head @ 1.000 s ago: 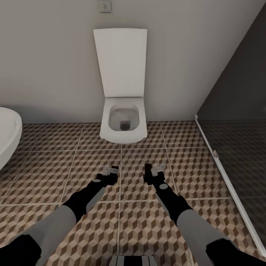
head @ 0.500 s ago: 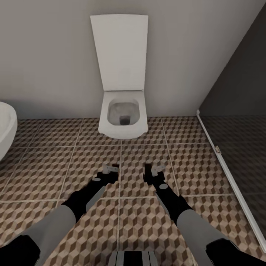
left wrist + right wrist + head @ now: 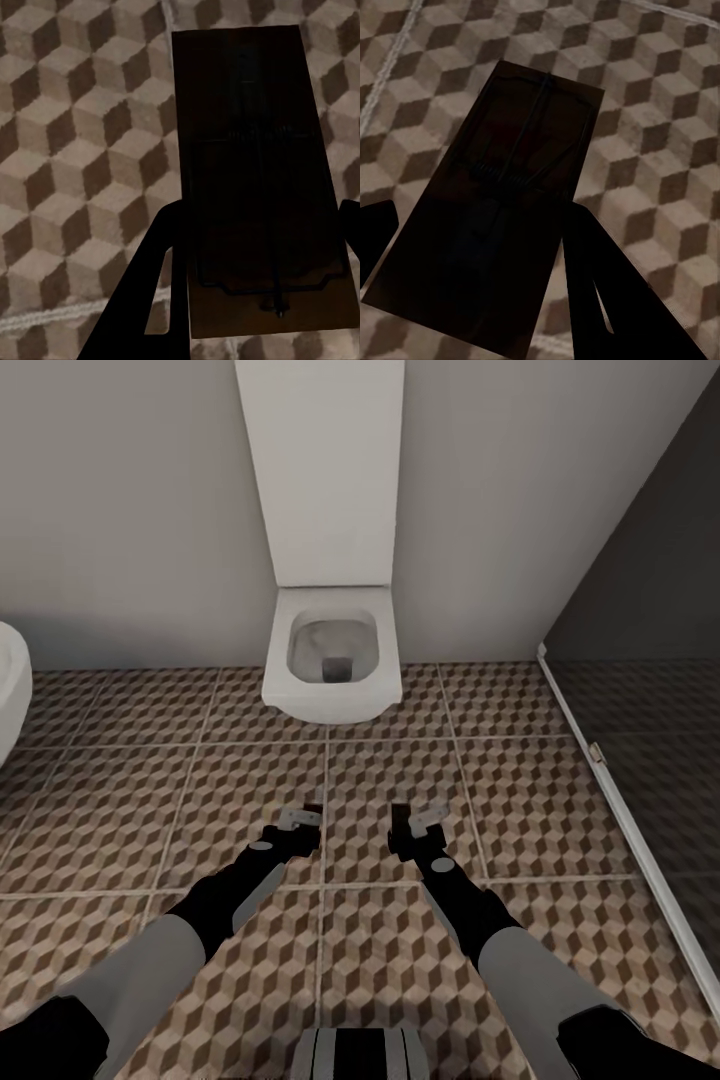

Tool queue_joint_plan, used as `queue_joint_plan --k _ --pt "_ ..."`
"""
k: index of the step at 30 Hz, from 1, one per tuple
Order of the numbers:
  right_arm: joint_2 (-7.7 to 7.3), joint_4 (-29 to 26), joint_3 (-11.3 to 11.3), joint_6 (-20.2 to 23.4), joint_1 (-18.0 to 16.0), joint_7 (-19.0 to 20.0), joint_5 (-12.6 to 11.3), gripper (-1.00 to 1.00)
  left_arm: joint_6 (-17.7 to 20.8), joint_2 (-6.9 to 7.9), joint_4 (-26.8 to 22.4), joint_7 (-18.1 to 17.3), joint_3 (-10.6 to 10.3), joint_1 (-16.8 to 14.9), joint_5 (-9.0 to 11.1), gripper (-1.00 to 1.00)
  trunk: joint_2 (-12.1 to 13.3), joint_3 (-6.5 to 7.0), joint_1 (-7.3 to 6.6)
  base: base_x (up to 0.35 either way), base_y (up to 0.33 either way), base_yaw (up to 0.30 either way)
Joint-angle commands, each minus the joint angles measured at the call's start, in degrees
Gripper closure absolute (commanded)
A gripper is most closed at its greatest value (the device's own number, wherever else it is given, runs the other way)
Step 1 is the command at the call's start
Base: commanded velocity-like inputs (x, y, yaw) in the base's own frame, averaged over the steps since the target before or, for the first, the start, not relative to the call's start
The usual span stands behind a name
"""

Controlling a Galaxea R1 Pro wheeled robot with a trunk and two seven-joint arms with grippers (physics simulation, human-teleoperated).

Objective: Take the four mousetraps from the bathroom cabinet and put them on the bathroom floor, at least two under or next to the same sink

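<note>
Camera view closer to toilet (image 3: 330, 660) than second ago: base rolling forward, arms unmoved. Left tool (image 3: 300, 822) clamps mousetrap (image 3: 255, 187); right tool (image 3: 415, 825) clamps second mousetrap (image 3: 502, 225), both above bathroom floor (image 3: 120, 800). Sink still to find.

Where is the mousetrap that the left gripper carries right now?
The mousetrap sits between the left gripper's fingers, held above the bathroom floor, short of the toilet.
</note>
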Motion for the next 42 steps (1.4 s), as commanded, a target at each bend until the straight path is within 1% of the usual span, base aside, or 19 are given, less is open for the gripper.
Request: queue_joint_plan --k 1,23,29,31,35,37,42 --pt "-0.01 0.0 0.3 0.2 0.0 -0.6 0.5 1.0 0.2 0.09 -0.1 0.6 -0.4 -0.1 0.5 1.0 -0.4 -0.31 0.22 0.0 0.0 0.0" --pt "-0.01 0.0 0.3 0.2 0.0 -0.5 0.5 1.0 0.2 0.12 -0.1 0.6 -0.4 -0.1 0.5 1.0 -9.3 -6.22 5.05 0.0 0.0 0.0" --pt "-0.01 0.0 0.3 -0.2 0.0 -0.4 0.5 1.0 0.1 0.16 -0.1 0.6 -0.4 -0.1 0.5 1.0 -9.3 -6.44 5.05 0.0 0.0 0.0" --pt "-0.06 0.2 0.3 -1.0 0.0 -0.4 0.5 1.0 0.0 0.17 -0.1 0.6 -0.4 -0.1 0.5 1.0 -9.3 -6.45 5.05 0.0 0.0 0.0" --pt "-0.09 0.9 0.3 -4.8 0.0 -0.3 0.4 1.0 -0.1 0.37 -0.1 0.6 -0.4 -0.1 0.5 1.0 -9.3 -6.46 5.05 0.0 0.0 0.0" --pt "-0.1 1.3 0.3 -6.0 0.0 -0.3 0.4 1.0 -0.1 0.4 -0.2 0.6 -0.4 -0.1 0.5 1.0 -9.3 -6.46 5.05 0.0 0.0 0.0" --pt "-0.1 1.9 0.3 -7.0 0.0 -0.3 0.4 1.0 -0.2 0.44 -0.2 0.6 -0.4 -0.1 0.5 1.0 -9.3 -6.47 5.05 0.0 0.0 0.0"
